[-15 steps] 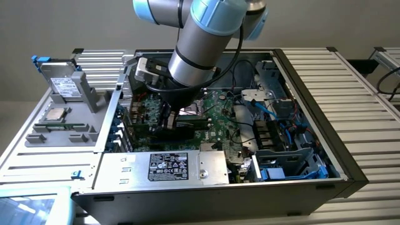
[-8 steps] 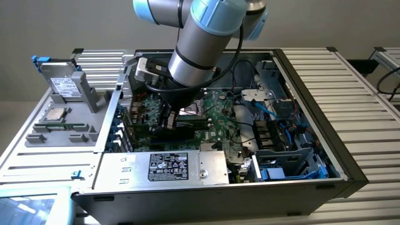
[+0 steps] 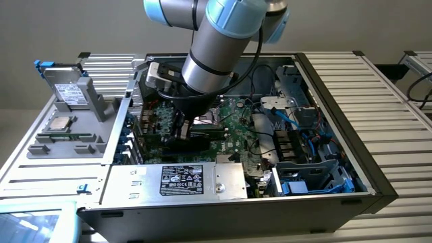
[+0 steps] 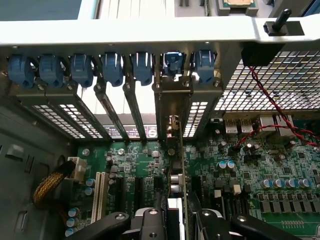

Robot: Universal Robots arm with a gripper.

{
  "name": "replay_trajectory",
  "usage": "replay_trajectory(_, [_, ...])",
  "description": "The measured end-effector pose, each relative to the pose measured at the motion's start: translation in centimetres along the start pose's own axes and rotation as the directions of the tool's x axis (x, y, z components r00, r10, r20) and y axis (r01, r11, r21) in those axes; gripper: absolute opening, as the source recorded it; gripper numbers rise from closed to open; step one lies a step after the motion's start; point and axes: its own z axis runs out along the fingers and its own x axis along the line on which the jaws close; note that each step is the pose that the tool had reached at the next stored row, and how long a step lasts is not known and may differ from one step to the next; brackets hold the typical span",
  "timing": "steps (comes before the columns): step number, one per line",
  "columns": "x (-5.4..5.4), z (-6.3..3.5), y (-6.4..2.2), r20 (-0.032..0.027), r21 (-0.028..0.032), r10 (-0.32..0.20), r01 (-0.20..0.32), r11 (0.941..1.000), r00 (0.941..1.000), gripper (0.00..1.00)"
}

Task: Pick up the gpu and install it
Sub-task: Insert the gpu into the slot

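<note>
The gpu (image 4: 178, 172) stands on edge over the green motherboard (image 4: 260, 170), seen edge-on as a thin card. Its metal bracket (image 4: 172, 100) lies against the case's rear slot panel, under one of the blue clips (image 4: 173, 62). My gripper (image 4: 176, 222) is shut on the card's near end, one black finger (image 4: 150, 222) on each side. In the exterior view the gripper (image 3: 184, 129) is deep inside the open computer case (image 3: 378, 187), above the motherboard (image 3: 236, 126), and the arm hides most of the card.
A row of blue slot clips (image 4: 112, 67) lines the rear panel. A red and black wire (image 4: 270, 110) and a braided cable (image 4: 47, 185) run nearby. The power supply (image 3: 182, 179) sits along the case's near side in the exterior view. A grey tray (image 3: 68, 136) with parts lies at the exterior view's left.
</note>
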Motion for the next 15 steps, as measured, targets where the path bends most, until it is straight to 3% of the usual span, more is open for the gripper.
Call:
replay_trajectory(4, [0.0, 0.0, 0.0, 0.0001, -0.0001, 0.0, 0.0, 1.0, 1.0, 0.28])
replay_trajectory(6, [0.0, 0.01, 0.0, 0.0002, 0.0, 0.0, 0.0, 1.0, 1.0, 0.35])
replay_trajectory(14, [0.0, 0.0, 0.0, 0.0001, -0.0001, 0.0, 0.0, 1.0, 1.0, 0.37])
replay_trajectory(15, [0.0, 0.01, 0.0, 0.0002, 0.0, 0.0, 0.0, 1.0, 1.0, 0.43])
